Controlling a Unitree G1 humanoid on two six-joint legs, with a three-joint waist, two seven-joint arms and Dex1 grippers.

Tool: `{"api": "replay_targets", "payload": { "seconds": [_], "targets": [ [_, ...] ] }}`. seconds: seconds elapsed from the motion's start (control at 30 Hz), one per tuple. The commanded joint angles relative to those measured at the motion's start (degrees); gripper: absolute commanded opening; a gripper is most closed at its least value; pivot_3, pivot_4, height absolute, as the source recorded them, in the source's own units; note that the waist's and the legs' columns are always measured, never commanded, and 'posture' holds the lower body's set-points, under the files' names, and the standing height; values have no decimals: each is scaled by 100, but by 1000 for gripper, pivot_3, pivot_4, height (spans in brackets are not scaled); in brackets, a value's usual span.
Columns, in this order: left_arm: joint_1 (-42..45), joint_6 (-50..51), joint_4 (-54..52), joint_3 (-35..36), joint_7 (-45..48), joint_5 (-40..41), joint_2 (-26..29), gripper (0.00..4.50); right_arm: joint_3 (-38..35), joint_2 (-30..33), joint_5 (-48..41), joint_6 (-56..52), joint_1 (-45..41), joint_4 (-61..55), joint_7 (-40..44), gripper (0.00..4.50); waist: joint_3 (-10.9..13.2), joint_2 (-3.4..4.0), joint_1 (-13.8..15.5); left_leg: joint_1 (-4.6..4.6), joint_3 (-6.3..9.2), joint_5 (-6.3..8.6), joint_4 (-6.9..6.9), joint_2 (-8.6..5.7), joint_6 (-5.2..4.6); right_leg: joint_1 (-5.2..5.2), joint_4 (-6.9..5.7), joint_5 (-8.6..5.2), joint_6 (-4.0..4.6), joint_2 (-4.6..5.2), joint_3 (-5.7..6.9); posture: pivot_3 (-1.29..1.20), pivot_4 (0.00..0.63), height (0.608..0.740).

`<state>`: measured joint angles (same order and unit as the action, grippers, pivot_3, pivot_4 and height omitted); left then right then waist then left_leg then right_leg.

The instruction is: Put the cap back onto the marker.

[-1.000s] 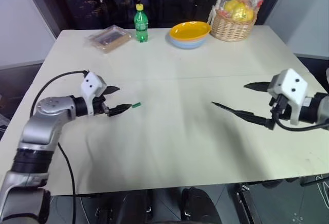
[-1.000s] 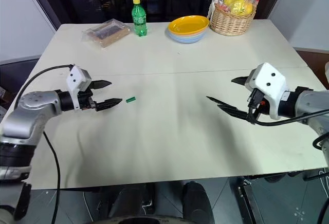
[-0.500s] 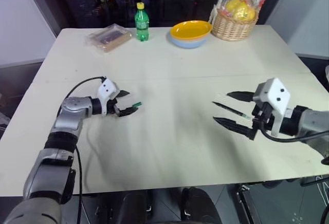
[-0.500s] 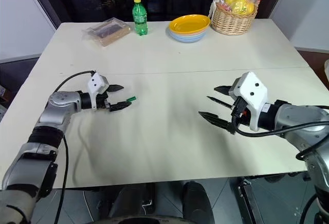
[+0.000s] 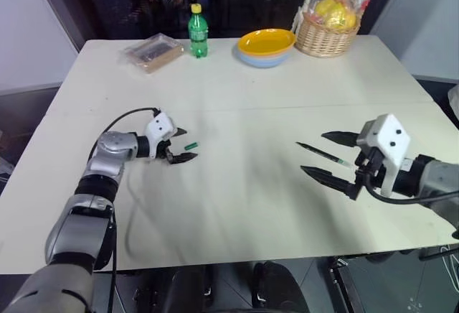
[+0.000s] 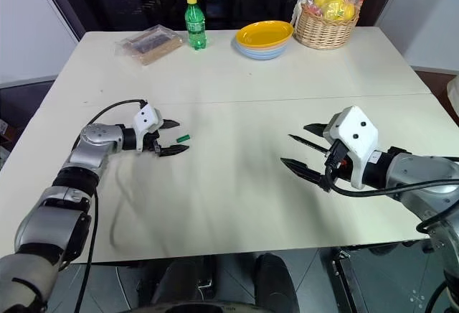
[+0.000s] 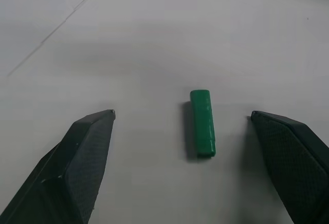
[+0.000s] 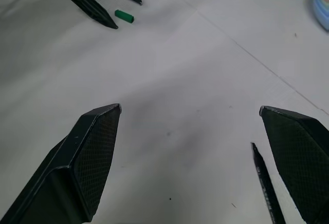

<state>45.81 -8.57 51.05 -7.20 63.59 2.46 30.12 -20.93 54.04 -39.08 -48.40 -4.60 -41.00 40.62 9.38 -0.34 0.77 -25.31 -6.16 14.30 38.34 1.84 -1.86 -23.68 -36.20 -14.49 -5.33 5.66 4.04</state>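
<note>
Left wrist view: I had the left gripper (image 7: 180,147) spread around the cap (image 7: 202,123), its length running along the fingers, untouched; right gripper (image 5: 331,156) also spread.

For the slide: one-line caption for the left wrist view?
Open left hand straddles the green cap lying flat on the white table, fingers apart from it.

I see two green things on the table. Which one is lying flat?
The tiny green cap, lying on its side between the left gripper's open fingers. The green bottle stands upright at the far edge.
</note>
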Motion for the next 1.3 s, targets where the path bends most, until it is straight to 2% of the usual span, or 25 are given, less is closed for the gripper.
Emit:
{"api": "replay_targets", "payload": {
  "seconds": [0.03,0.13,0.3,0.37,0.63,0.73,0.83,1.0,1.17,1.3],
  "targets": [
    [102,-145,169,-22,-114,-164,-41,4434,-192,44,-35,83,2,-173,-40,4500,0,0,4,0,0,0,0,0,0,0,0,0,0,0,0,0,150,740],
    [128,-186,247,-13,-120,-198,-77,3596,-179,51,-15,96,-4,-164,-41,4500,-1,0,10,1,3,0,3,0,0,3,-1,0,0,0,1,0,150,740],
    [170,-195,376,-8,-101,-221,-130,966,-131,78,57,143,-40,-118,-36,4500,-1,0,-2,1,5,0,9,1,0,4,-2,1,-2,-2,1,0,150,740],
    [180,-193,417,-11,-96,-232,-136,48,-127,81,68,154,-49,-107,-35,4500,-1,0,-5,1,5,0,10,2,0,4,-3,1,-2,-3,0,0,150,740],
    [136,-156,339,24,-43,-189,-142,48,-124,112,111,188,-52,-64,-2,4500,-1,0,-4,1,6,0,12,2,0,4,-4,1,-2,-3,1,0,150,740],
    [73,-13,-44,124,14,-31,-105,48,-54,115,197,283,-25,67,35,4500,-1,0,-3,0,6,0,12,2,0,4,-4,1,-2,-3,0,0,150,740],
    [-155,439,-978,305,91,291,-3,48,86,67,502,590,52,513,109,4500,0,-1,-8,-2,6,1,13,2,-1,3,-4,1,-2,-3,0,0,150,740],
    [-807,1789,-3083,655,-48,897,218,48,390,22,776,1089,-235,1563,465,4500,1,-2,-15,-4,5,1,15,2,-3,3,-4,3,-5,-3,-1,0,150,740],
    [-1507,3081,-4934,1002,-483,1426,464,48,886,19,1171,1693,-785,2805,977,4500,0,0,-23,2,5,1,15,2,-2,9,-5,4,-8,-6,-1,0,150,740],
    [-2054,3898,-6147,1336,-941,1856,559,48,1417,-156,1567,2274,-1543,4167,1433,4500,1,0,-42,2,5,0,19,4,-1,10,-6,4,-9,-8,-1,0,150,740]
  ]
}}
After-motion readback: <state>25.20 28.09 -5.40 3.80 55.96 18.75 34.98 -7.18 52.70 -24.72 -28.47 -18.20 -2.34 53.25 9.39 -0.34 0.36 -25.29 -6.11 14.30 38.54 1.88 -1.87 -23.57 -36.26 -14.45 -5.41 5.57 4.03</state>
